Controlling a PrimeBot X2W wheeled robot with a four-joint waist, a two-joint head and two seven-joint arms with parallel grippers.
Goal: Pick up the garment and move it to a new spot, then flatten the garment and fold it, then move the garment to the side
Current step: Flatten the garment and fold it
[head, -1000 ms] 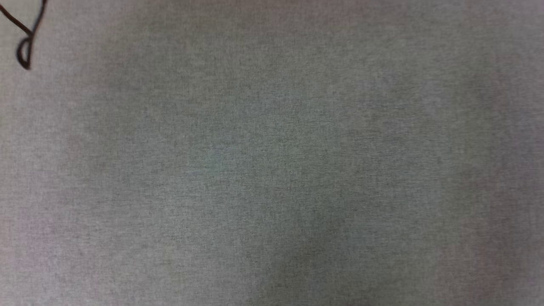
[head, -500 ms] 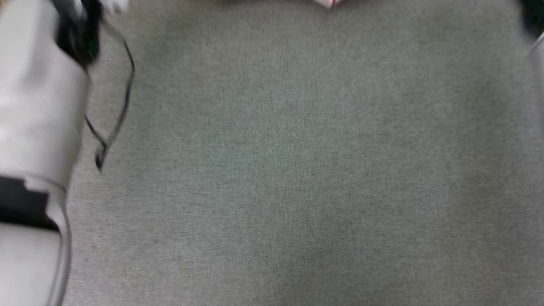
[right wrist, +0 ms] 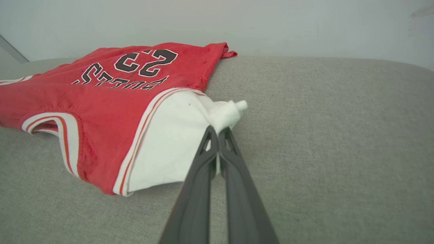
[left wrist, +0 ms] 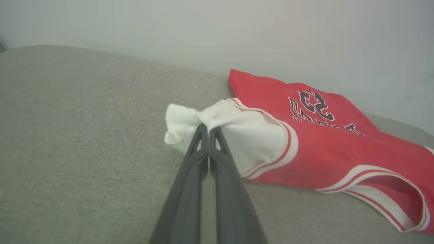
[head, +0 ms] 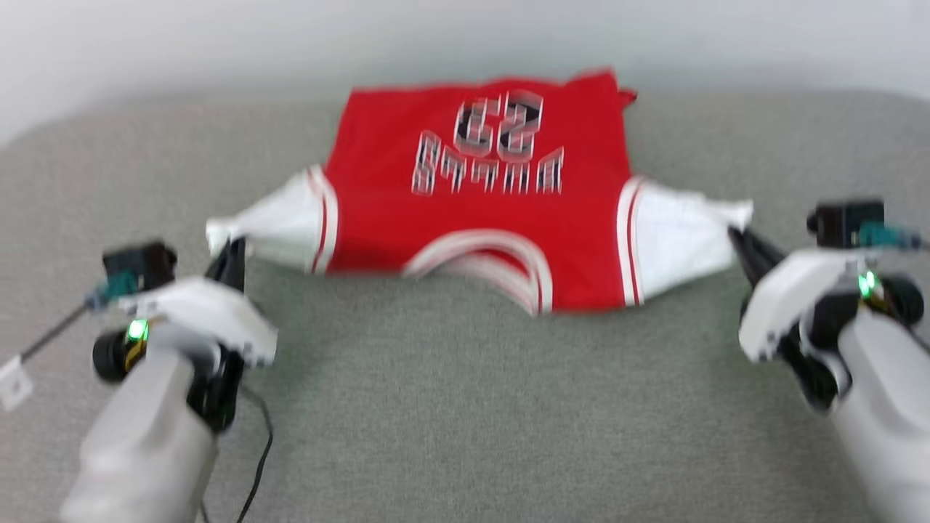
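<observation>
We see a red jersey (head: 479,211) with white short sleeves lying spread, printed side up, on a grey fabric-covered surface (head: 465,407), at the far side close to a pale wall (head: 218,36). Its black, white-outlined number 23 (head: 501,123) and the lettering (head: 487,171) below it read upside down from the head view. The striped neck opening (head: 479,254) faces the robot and the hem lies toward the wall. The left hand (left wrist: 207,130) has its two dark fingers pressed together, pinching the bunched tip of the left sleeve (left wrist: 251,135). The right hand (right wrist: 217,132) is likewise clamped on the gathered tip of the right sleeve (right wrist: 176,142). Both sleeves are drawn outward to either side, so the jersey stretches between the two hands. A thin black cable (head: 258,450) hangs beside the pale left forearm. The head view is blurred.
</observation>
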